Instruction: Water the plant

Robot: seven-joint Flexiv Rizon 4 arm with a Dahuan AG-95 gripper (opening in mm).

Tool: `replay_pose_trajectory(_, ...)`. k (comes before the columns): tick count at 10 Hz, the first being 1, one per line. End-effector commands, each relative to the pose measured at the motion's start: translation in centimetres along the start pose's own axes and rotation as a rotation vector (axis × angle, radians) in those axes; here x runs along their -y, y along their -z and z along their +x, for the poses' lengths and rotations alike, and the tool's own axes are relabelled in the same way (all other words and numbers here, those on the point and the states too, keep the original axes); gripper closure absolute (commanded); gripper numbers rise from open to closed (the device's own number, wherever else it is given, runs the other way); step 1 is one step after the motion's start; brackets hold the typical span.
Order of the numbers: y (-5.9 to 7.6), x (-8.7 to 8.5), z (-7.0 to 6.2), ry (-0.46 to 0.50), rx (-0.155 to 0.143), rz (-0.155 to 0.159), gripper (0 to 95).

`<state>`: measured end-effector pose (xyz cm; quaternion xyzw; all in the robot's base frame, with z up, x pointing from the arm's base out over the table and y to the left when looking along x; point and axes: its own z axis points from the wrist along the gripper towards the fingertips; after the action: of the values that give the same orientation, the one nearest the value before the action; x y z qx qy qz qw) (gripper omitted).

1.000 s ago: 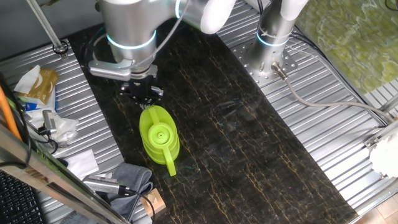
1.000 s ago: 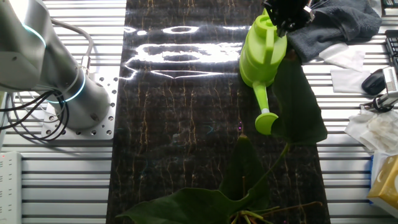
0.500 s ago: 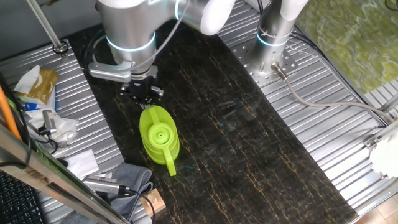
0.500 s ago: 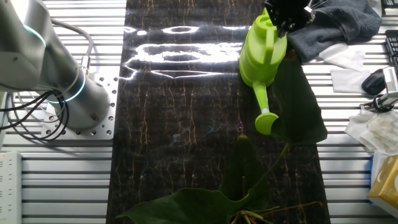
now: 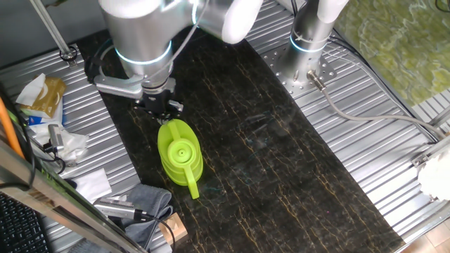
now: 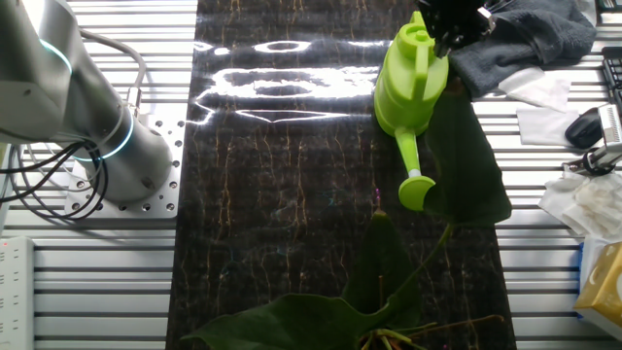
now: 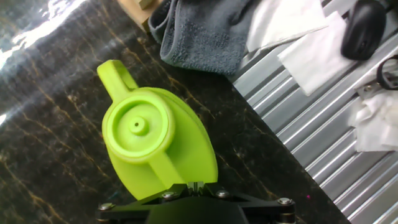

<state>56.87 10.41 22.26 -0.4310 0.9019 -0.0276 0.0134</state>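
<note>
A lime-green watering can (image 5: 179,151) stands on the dark marbled table, its spout pointing to the back. In the other fixed view the can (image 6: 413,83) has its spout toward the plant, whose broad dark green leaves (image 6: 466,165) spread beside it and along the bottom edge (image 6: 292,321); the pot is out of view. My gripper (image 5: 160,107) is at the handle. In the hand view the can (image 7: 155,137) fills the middle, and its handle strip runs into my gripper (image 7: 196,185), whose jaws stand nearly together on it.
A grey towel (image 7: 205,31) lies just beyond the can, with white paper (image 7: 311,50) and a black mouse (image 7: 364,28) on the ribbed metal. Bags and clutter (image 5: 42,119) sit on the left. A second arm's base (image 5: 306,63) stands at the back.
The arm above the gripper has shifted slightly left. The can and the plant have not moved.
</note>
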Motion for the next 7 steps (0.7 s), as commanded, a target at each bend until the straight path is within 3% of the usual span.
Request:
replay_pose_trajectory(1, -0.02, -0.01, -0.01, 0.075, 0.010, -0.022, 95.0)
replay_pose_trajectory(7, -0.02, -0.01, -0.01, -0.092, -0.004, -0.021, 95.0)
